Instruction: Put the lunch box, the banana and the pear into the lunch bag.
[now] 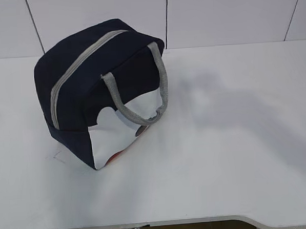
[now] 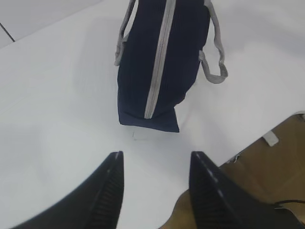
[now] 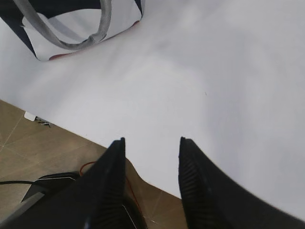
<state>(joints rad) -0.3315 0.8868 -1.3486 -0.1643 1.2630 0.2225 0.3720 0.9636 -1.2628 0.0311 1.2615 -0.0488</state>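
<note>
The navy lunch bag (image 1: pixel 97 79) stands on the white table at the left, its grey zipper shut along the top and a grey handle hanging over its white side panel. It also shows in the left wrist view (image 2: pixel 159 62) and in part in the right wrist view (image 3: pixel 71 24). The lunch box, the banana and the pear are not in view. My left gripper (image 2: pixel 155 160) is open and empty above the table's front edge, short of the bag's end. My right gripper (image 3: pixel 151 143) is open and empty over the front edge, to the right of the bag. Neither gripper shows in the exterior view.
The white table (image 1: pixel 236 141) has a curved front edge with brown floor (image 3: pixel 43 148) below it. A white panelled wall (image 1: pixel 214 14) stands behind. A red cable and a dark device lie on the floor (image 3: pixel 57 179).
</note>
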